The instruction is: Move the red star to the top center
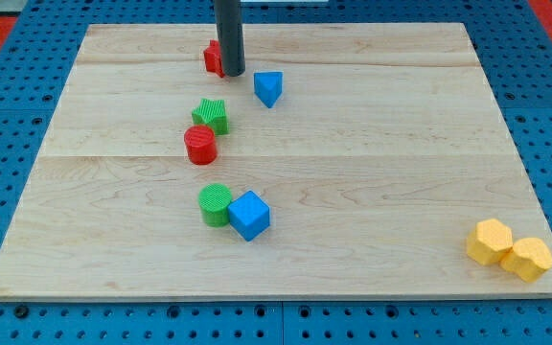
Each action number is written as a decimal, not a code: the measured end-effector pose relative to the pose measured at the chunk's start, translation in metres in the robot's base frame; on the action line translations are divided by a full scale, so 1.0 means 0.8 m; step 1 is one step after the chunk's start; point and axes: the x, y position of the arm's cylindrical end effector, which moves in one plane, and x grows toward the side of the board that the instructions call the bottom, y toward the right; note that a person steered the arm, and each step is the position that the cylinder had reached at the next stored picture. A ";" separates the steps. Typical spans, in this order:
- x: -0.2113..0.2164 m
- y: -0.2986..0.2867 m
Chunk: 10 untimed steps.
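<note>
The red star [212, 57] lies flat on the board near the view's top, left of centre. The rod hides its right part.

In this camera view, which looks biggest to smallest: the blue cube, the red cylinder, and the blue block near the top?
1. blue cube
2. red cylinder
3. blue block near the top

The cube sits nearest the view's bottom, so nearness may exaggerate it.
</note>
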 end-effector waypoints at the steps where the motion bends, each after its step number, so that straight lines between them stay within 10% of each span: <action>1: -0.001 -0.080; 3: -0.036 -0.132; 10: -0.066 0.129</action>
